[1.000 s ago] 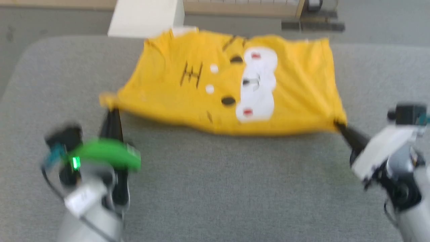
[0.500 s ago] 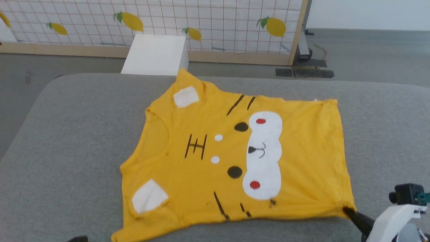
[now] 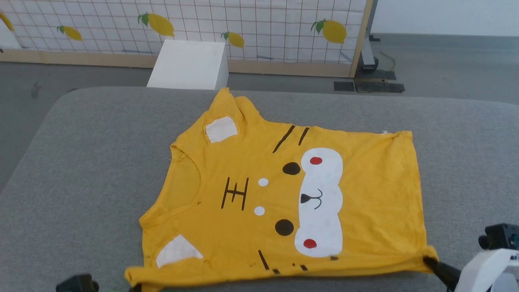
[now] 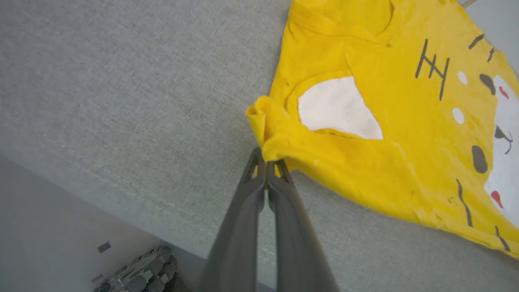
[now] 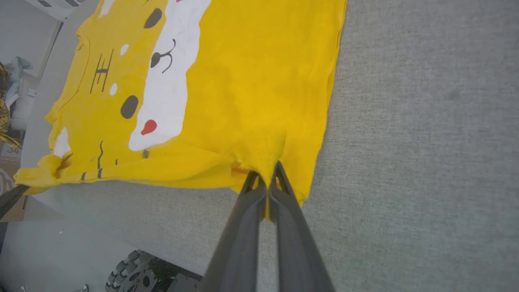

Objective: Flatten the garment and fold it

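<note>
Once we had laid the garment [image 3: 365, 190] flat ahead of our left gripper [image 4: 267, 162] and right gripper [image 5: 268, 172], both clamped on its corners, folding could begin.

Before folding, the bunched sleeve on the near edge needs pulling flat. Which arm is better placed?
Left, likely. The left gripper is shut on the T-shirt right at that bunched sleeve, so an outward tug should do. The right gripper pinches the hem corner at the opposite end.
</note>
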Motion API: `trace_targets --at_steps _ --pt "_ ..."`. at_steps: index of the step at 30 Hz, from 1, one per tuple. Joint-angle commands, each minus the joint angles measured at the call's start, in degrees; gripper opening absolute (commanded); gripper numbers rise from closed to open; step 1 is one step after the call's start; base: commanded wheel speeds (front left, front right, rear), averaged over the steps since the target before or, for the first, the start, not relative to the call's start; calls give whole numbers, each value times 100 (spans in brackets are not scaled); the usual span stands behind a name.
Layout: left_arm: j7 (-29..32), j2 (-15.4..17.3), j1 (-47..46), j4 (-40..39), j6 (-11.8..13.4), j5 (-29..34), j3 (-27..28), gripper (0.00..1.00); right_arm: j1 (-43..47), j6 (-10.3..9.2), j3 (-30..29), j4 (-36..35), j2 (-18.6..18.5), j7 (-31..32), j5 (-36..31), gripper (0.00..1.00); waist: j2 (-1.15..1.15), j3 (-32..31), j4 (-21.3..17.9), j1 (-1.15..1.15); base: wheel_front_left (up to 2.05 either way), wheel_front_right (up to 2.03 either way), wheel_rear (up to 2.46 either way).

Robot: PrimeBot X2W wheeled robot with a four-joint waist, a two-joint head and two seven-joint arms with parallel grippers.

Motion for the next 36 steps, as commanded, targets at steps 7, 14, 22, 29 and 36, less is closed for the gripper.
trace_targets --at_steps 7,14,22,29,36 --pt "-127 221 -1295 -142 -359 228 -137 0 -671 -8 -175 -335 127 85 -583 0 0 517 5 1 0 0 0" --pt "-326 225 -2591 429 -687 415 -337 0 -1298 -8 -269 -296 285 583 -1138 0 0 1242 -77 1 0 0 0" --pt "-813 162 -3639 1313 -1071 662 -561 0 -1746 -8 -310 -311 363 1069 -1487 0 0 1908 -96 1 0 0 0" --pt "-1086 6 -4240 2075 -1279 713 -701 0 -1920 -8 -265 -307 340 1282 -1605 0 0 2248 -81 1 0 0 0" --pt "-1184 -95 -4526 2712 -1337 670 -736 30 -1941 -8 -125 -279 283 1411 -1532 4 0 2359 -81 1 0 0 0"
